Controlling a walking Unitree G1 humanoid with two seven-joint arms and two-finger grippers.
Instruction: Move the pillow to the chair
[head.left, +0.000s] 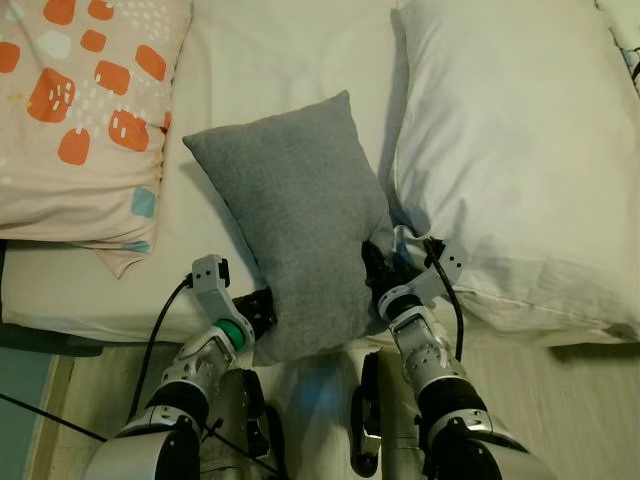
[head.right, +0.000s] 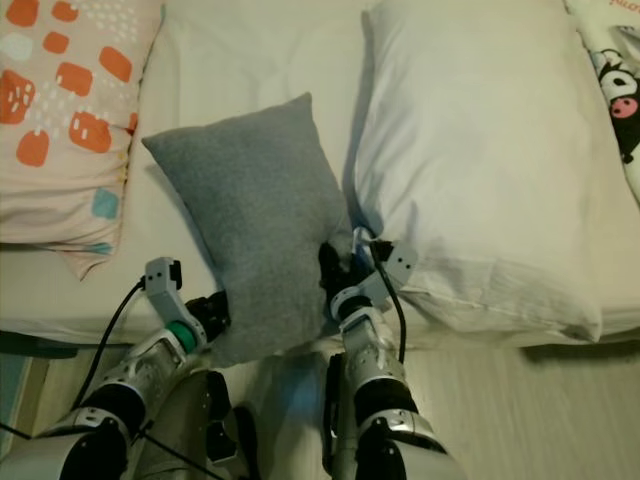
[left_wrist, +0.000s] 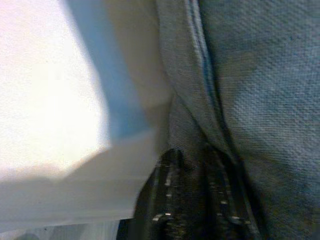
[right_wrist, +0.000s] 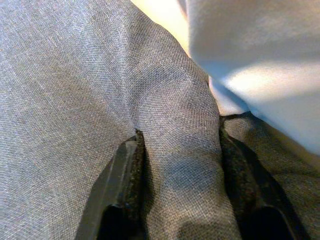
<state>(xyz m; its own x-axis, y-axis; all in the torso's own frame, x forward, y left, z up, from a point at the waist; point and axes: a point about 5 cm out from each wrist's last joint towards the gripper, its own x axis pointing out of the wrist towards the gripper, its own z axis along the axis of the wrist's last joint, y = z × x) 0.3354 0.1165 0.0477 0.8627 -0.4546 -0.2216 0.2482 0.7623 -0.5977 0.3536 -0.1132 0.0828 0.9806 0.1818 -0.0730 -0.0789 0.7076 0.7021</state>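
I see the bed (head.left: 290, 50) ahead of both tools, a white pillow (head.left: 510, 150) beyond my right tool and a patterned pillow (head.left: 80, 110) beyond my left. Between the 2 tools lies the grey pillow (head.left: 300, 220), overhanging the bed's edge. My right tool (right_wrist: 180, 185) pinches a fold of it; my left tool (head.left: 262, 312) clamps its near corner.

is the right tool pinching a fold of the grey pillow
Yes, the right tool has a bunched fold of the grey pillow between its two black fingers.
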